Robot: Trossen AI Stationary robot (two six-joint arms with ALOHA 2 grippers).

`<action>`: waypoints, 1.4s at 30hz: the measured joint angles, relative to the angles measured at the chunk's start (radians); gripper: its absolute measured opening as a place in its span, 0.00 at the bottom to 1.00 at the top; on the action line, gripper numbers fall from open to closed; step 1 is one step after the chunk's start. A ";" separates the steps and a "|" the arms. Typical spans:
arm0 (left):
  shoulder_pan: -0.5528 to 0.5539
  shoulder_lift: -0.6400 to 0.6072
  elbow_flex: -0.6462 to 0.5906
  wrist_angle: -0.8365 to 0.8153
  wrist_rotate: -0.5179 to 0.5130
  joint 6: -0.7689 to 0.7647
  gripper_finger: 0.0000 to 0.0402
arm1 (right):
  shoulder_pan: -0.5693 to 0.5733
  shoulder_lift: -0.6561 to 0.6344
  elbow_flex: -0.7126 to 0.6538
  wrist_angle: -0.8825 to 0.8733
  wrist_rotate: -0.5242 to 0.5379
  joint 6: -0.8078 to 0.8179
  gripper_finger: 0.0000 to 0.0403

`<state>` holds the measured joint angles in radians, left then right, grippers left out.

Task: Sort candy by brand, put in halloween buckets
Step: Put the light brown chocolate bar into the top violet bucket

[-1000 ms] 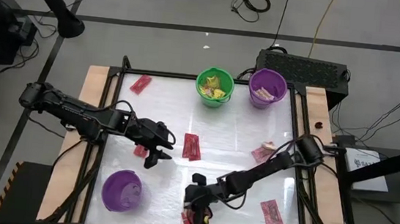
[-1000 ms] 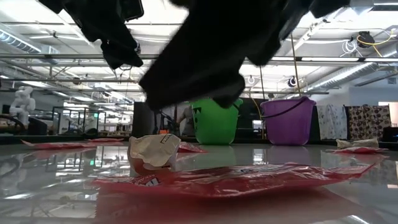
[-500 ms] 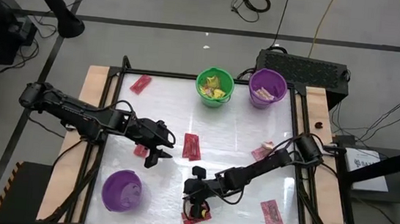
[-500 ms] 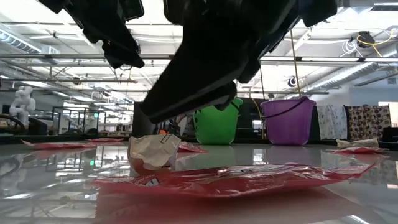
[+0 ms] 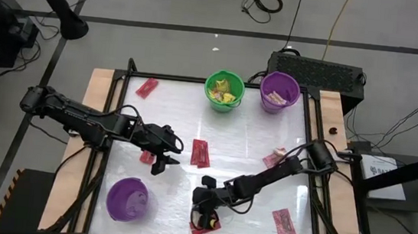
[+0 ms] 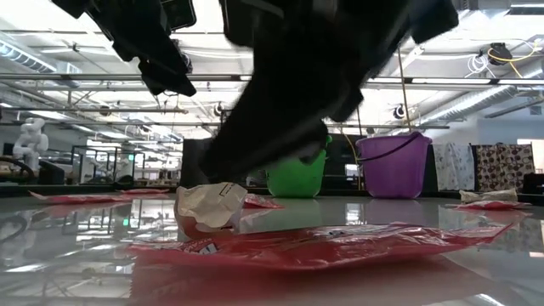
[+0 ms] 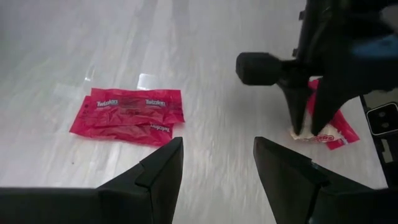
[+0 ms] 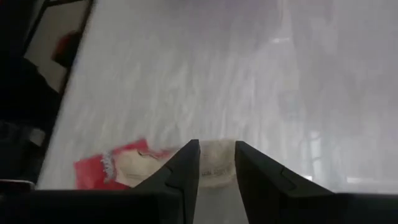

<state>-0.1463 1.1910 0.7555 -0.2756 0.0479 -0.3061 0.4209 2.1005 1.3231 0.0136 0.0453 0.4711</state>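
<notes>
A glossy white table (image 5: 252, 144) under bright ceiling lights carries the work; near its front edge a small tan candy (image 8: 214, 163) lies on a flat red packet (image 6: 340, 242), and the right gripper (image 5: 205, 209) stands over it with its fingers part open on either side of the piece; whether the pads already press it cannot be told. The piece looks light and crinkly, its wrapper soft enough to crush, so a pinch across its puffed middle should serve better than a grab at the loose ends; the slick packet beneath may slide or lift along with it. Just beyond, a pair of red packets (image 7: 130, 115) lies ahead of the left gripper (image 5: 163, 161), which hovers with jaws wide and empty. More red packets are scattered over the surface. At the far edge stand the green bucket (image 5: 224, 92), with yellow sweets inside, and a purple bucket (image 5: 279, 91); the second purple bucket (image 5: 126, 199) sits at the near left.
</notes>
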 joint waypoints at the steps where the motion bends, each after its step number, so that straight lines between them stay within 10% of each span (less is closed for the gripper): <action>1: 0.000 0.000 0.000 0.000 0.000 0.000 0.51 | 0.002 0.012 0.000 0.001 0.000 0.024 0.24; 27: 0.001 0.000 0.000 -0.003 0.000 -0.001 0.51 | 0.001 0.014 0.000 -0.008 0.005 0.114 0.01; 42: 0.031 0.000 0.000 0.034 -0.003 -0.002 0.51 | -0.094 -0.277 -0.002 -0.474 0.106 0.018 0.00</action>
<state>-0.1157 1.1908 0.7559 -0.2420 0.0448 -0.3085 0.3265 1.8230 1.3212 -0.4603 0.1517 0.4886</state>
